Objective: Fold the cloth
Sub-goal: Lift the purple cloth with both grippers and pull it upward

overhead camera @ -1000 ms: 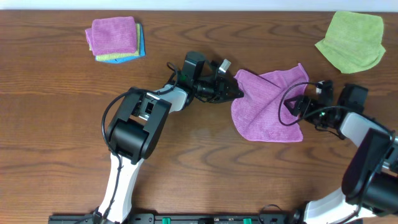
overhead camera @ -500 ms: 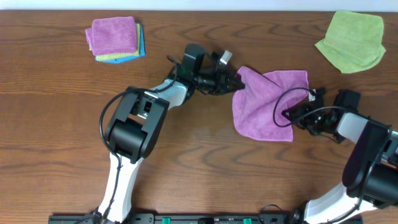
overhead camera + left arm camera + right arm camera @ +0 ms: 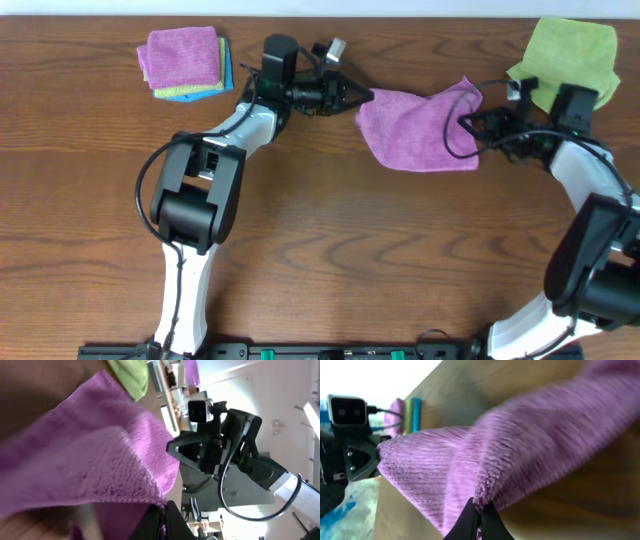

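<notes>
Both arms have the purple cloth [image 3: 415, 130] by a corner: left gripper [image 3: 362, 97] on the one farthest from the lime-green cloth [image 3: 565, 65], right gripper [image 3: 470, 120] on the one nearest it, jaws pressed together on the fabric. Cloth's strung between them, middle drooping. I'd move both corners together at equal height so the fold edge lands straight. Wrist cams show the actual pinch on the fuzzy hem; overhead only gives the layout.
</notes>
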`<state>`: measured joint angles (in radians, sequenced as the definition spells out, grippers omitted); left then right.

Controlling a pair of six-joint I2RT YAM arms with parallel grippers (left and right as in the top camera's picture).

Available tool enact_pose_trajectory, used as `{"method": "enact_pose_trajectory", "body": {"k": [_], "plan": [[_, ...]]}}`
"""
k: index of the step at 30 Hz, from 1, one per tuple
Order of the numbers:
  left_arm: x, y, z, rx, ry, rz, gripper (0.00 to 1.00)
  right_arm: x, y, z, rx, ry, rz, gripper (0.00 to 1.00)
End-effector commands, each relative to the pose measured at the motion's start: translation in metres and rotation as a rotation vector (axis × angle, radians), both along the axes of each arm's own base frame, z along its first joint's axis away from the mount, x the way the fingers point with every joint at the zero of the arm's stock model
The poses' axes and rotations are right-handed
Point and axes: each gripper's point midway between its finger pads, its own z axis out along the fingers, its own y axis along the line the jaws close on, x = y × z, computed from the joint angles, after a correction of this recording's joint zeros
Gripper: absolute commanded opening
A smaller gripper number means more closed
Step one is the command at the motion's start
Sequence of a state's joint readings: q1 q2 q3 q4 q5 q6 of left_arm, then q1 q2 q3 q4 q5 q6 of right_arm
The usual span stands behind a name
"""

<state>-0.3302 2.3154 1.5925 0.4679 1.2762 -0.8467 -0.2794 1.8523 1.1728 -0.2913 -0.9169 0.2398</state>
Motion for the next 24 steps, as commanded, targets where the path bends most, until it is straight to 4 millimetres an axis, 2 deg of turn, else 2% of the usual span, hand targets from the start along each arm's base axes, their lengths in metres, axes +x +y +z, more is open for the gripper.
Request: {"method": "enact_pose_trajectory", "body": {"k": [1,4,6,9,12,24], "plan": [[0.003,-0.004,0.022,-0.035,-0.043,-0.046,0.06,0.012,0.023,0.025,0.031,-0.041,0.053,0.02],[0.015,0.002,0.041,-0.051,-0.094,-0.032,0.06,0.024,0.032,0.04,0.009,-0.071,0.056,0.02],[0.025,0.013,0.049,-0.055,-0.113,-0.007,0.06,0.03,0.032,0.048,0.002,-0.081,0.044,0.01],[0.038,0.037,0.049,-0.053,-0.067,0.035,0.06,0.033,0.033,0.054,0.013,-0.082,0.035,0.02],[0.041,0.05,0.046,-0.049,-0.034,0.043,0.06,0.032,0.033,0.054,0.033,-0.057,0.026,0.01],[0.031,0.052,0.037,-0.04,0.06,0.003,0.06,0.006,0.044,0.039,0.082,0.092,0.058,0.01]]}}
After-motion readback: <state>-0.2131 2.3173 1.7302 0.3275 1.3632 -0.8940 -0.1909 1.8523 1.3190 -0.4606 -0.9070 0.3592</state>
